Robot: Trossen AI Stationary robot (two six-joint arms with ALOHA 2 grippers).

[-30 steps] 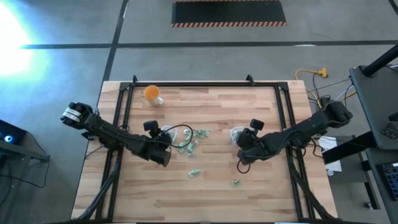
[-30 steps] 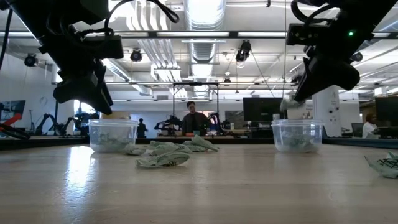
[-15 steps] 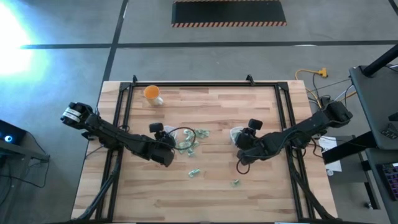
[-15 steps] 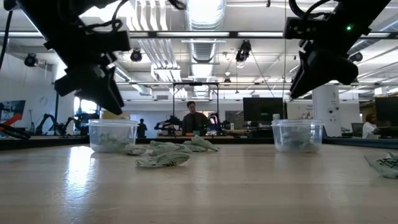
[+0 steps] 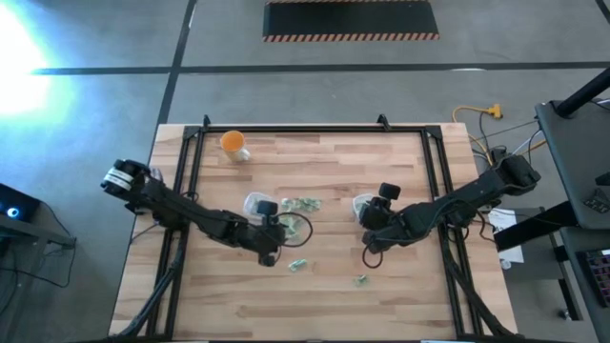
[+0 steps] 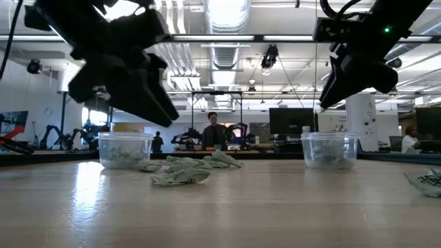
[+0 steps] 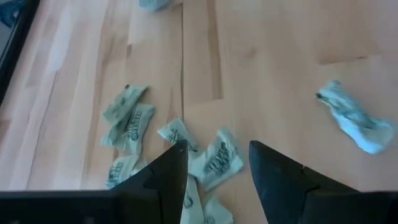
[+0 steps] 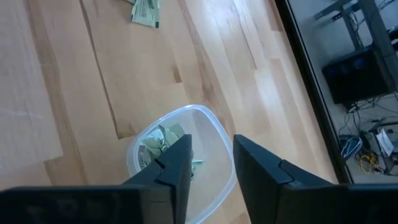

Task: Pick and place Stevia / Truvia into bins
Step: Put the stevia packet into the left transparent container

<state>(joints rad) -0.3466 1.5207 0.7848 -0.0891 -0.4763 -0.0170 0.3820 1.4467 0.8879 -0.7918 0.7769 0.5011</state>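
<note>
1. High view: the wooden table (image 5: 324, 286) carries two clear bins, and the places below are given from the right bin (image 5: 363, 208).
2. Left of the right bin, across a bare stretch of wood, lies a loose cluster of Stevia sachets (image 5: 303, 204); the left bin (image 5: 256, 203) sits just beyond that cluster.
3. The sachets are small flat paper packets, pale green and white with dark print, some creased or overlapping (image 7: 217, 158).
4. Two more sachets lie apart from the cluster, on the side of the right bin toward the table's front edge: one (image 5: 297, 265) out toward the left, one (image 5: 360, 280) nearer.
5. A crumpled sachet (image 7: 354, 118) lies alone on the wood in the left wrist view.
6. The right bin (image 8: 180, 155) already holds several sachets (image 8: 155, 146); in the low view both bins show pale green contents.
7. The left gripper (image 7: 214, 163) hovers over the cluster, fingers spread with nothing between them.
8. The right gripper (image 8: 211, 163) hangs directly above the right bin, fingers parted and empty.
9. An orange cup (image 5: 233, 143) stands far from the right bin, near the table's back left corner.
</note>
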